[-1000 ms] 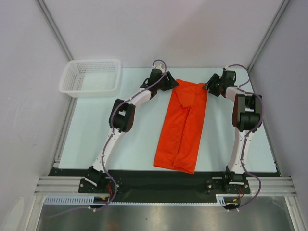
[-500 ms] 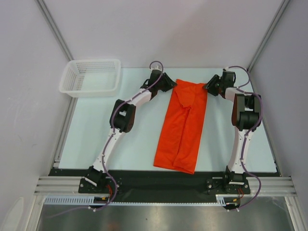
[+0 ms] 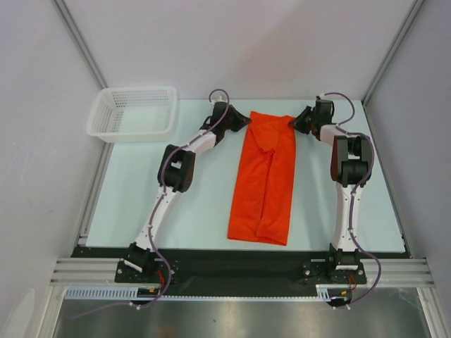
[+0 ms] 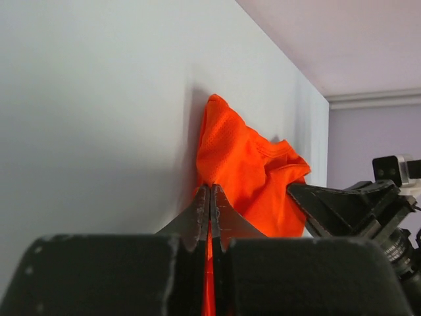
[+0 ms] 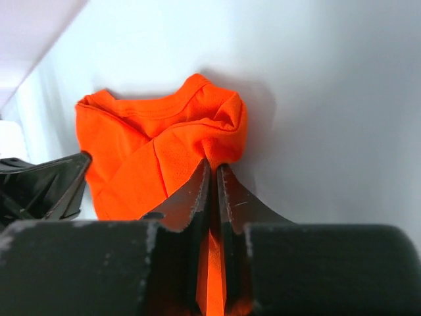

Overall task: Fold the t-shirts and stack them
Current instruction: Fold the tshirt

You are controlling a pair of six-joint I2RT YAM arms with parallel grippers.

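An orange-red t-shirt [image 3: 264, 179] lies folded into a long strip down the middle of the table, its collar end at the far side. My left gripper [image 3: 245, 122] is shut on the strip's far left corner. My right gripper [image 3: 295, 121] is shut on the far right corner. In the left wrist view the jaws [image 4: 210, 191] pinch thin orange cloth [image 4: 243, 164], with the right gripper's black fingers [image 4: 342, 207] beyond. In the right wrist view the gripper [image 5: 214, 168] clamps a bunched fold of the t-shirt [image 5: 158, 141].
A white mesh basket [image 3: 134, 113] stands at the far left corner of the table. Grey walls close in the back and both sides. A black strip [image 3: 239, 257] and the arm bases run along the near edge.
Both grippers have closed on the far corners of the t-shirt. The arms have drawn that far end slightly to the left, and the cloth bunches at the corners.
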